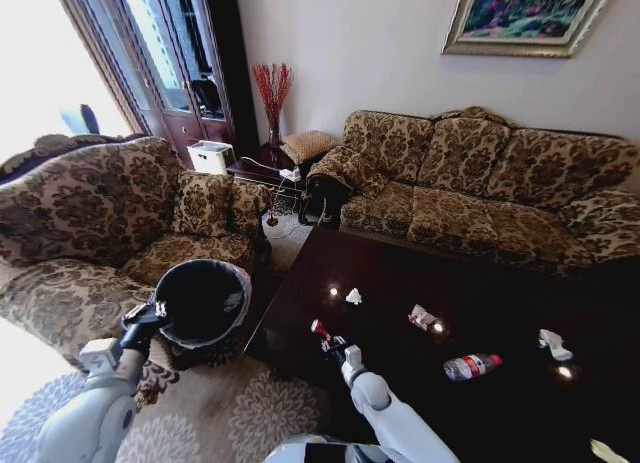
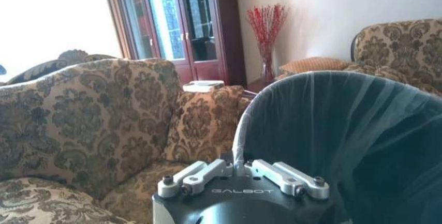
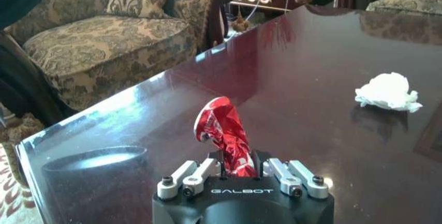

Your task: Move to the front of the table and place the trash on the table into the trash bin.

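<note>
My right gripper (image 1: 331,341) (image 3: 239,166) is shut on a crushed red can (image 1: 319,329) (image 3: 222,131), held upright just over the near left part of the dark table (image 1: 400,273) (image 3: 311,48). My left gripper (image 1: 154,311) (image 2: 241,165) is shut on the rim of the clear-lined dark trash bin (image 1: 203,301) (image 2: 345,131), which is tilted beside the table's left corner. More trash lies on the table: a white paper wad (image 1: 353,296) (image 3: 387,92), a red-and-white wrapper (image 1: 422,317), a clear bottle (image 1: 472,366) and a white crumpled piece (image 1: 553,343).
A patterned armchair (image 1: 90,213) (image 2: 90,115) stands close behind the bin on the left. A matching sofa (image 1: 480,183) runs along the table's far side. A side table (image 1: 262,168) with a red twig vase sits in the corner. A patterned rug (image 1: 220,413) covers the floor.
</note>
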